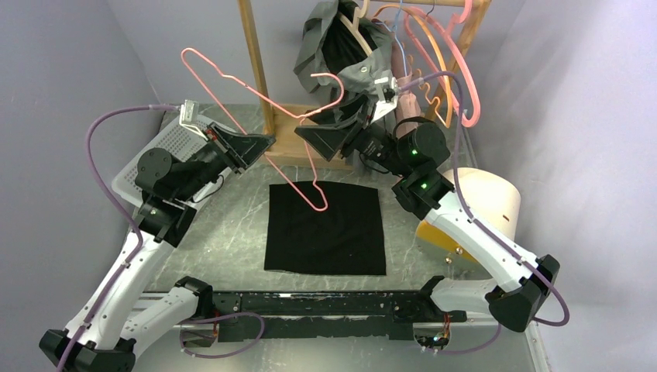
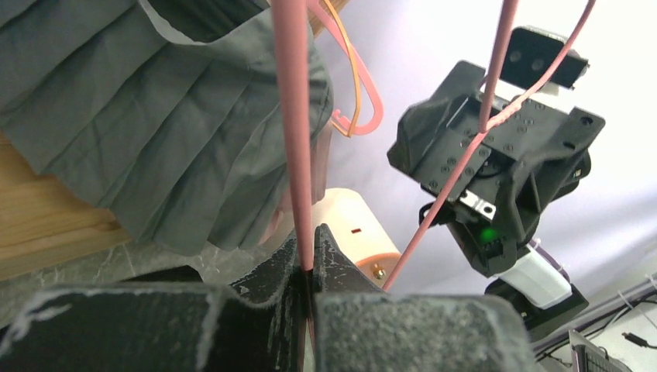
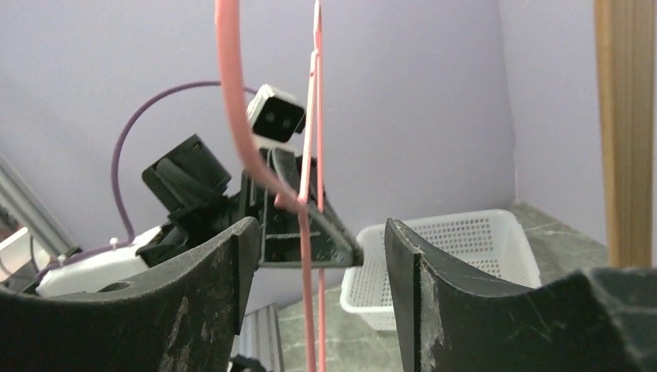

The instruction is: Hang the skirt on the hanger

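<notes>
Skirt [image 1: 325, 229] lies flat below both pincers. Left pincer [image 2: 311, 260] pinches pink hanger [image 2: 293, 116]; right pincer [image 3: 321, 232] spread around its wire. Judged: handover step; next, lower hanger to skirt.

White perforated basket [image 1: 172, 144] sitting at the far left of the grey marbled worktop [image 1: 225, 232]. Wooden rack [image 1: 254, 62] standing along the far edge. Cream cylinder [image 1: 492, 194] with a yellow end resting at the right, near the wall.
</notes>
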Motion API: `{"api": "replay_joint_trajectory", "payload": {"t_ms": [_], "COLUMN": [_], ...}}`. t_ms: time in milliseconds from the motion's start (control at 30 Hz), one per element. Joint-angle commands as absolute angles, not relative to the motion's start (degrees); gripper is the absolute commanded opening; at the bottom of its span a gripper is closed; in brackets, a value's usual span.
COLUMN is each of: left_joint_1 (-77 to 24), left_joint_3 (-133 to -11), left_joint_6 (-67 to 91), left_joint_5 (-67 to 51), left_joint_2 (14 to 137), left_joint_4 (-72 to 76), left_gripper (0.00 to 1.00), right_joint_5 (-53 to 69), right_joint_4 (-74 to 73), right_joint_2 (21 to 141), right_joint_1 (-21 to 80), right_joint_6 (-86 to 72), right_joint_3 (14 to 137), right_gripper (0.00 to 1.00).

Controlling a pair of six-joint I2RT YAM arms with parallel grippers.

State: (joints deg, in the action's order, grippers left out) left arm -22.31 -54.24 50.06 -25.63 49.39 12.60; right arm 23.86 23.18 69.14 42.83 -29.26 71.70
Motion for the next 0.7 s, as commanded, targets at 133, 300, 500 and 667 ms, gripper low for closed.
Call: {"api": "replay_joint_trajectory", "payload": {"t_ms": [133,300,500,667], "left_joint_1": [-22.6,-22.6,-22.6,-22.6], "left_joint_3": [-55.9,-54.9,-55.4,-54.9], "left_joint_6": [47.9,47.3,45.1,44.4], "left_joint_5": [-29.2,-29.3,-27.3,-26.8], "left_joint_2": [47.0,45.9,45.3,45.4], "left_joint_4": [5.6,2.3,-3.0,-5.9], "left_gripper": [0.07,0.07,0.07,0.07], "right_joint_5": [20.2,22.6,26.8,29.4], "right_joint_4": [25.1,22.5,18.2,15.3], "right_joint_2": [69.8,69.8,69.2,69.0], "right_joint_1": [42.9,42.9,42.9,42.9], "right_joint_6": [-27.9,-27.1,-26.6,-26.6], "right_joint_3": [74.7,74.4,73.1,73.0], "right_gripper": [0.55,0.32,0.27,0.25]}}
